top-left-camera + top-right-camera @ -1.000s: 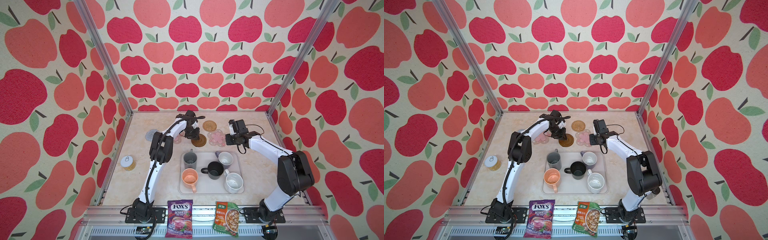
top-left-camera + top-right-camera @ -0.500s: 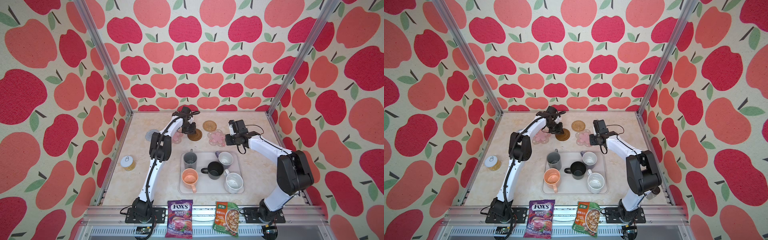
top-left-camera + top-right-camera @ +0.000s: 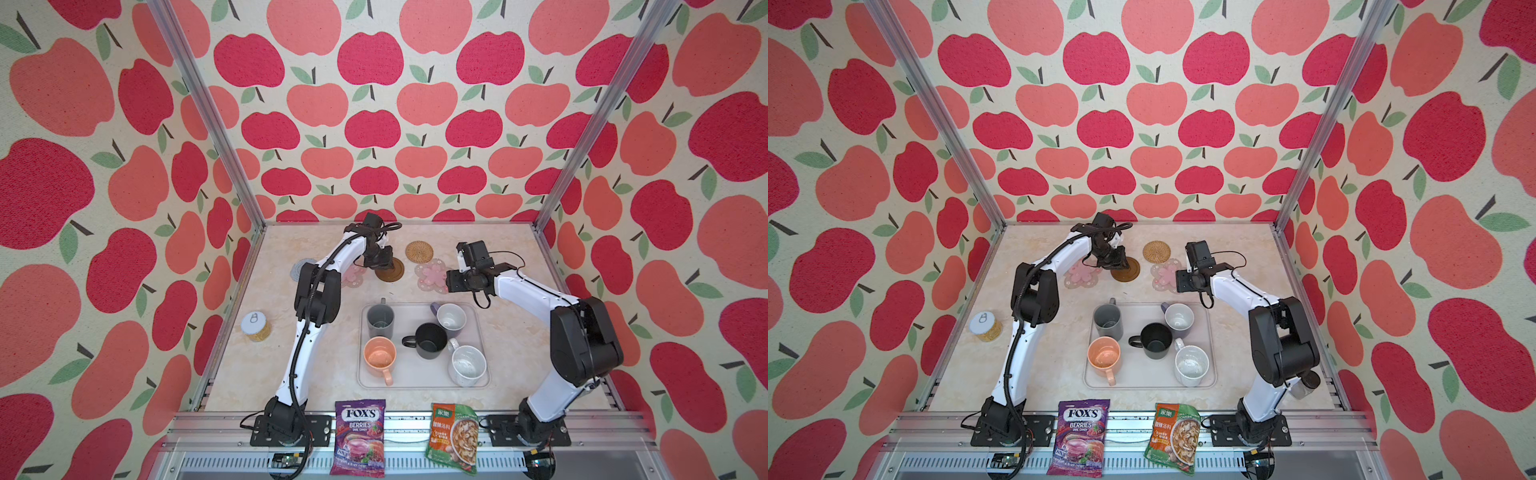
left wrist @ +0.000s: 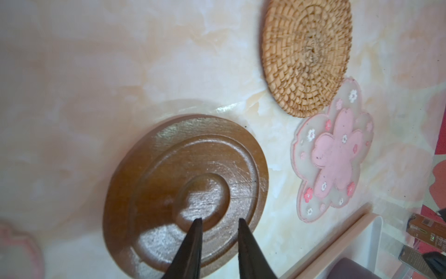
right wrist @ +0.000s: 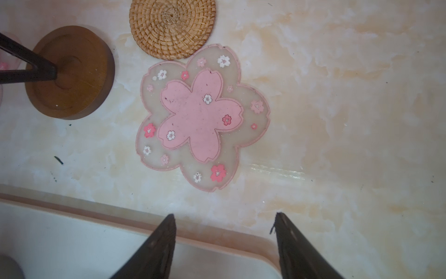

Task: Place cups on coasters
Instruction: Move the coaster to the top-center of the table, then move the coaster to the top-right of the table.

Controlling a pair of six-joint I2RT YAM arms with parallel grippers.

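Over the tray's [image 3: 409, 305] far rim the right jaws hang wide and empty, nearest the lavender mug [image 3: 451, 319] just inside it, while the left jaws, barely parted, hover at the brown wooden coaster [image 3: 395, 272].

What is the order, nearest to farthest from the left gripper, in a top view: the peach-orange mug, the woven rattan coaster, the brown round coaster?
1. brown round coaster: directly under the left gripper.
2. woven rattan coaster: beside it, farther back.
3. peach-orange mug: on the tray, near the front.
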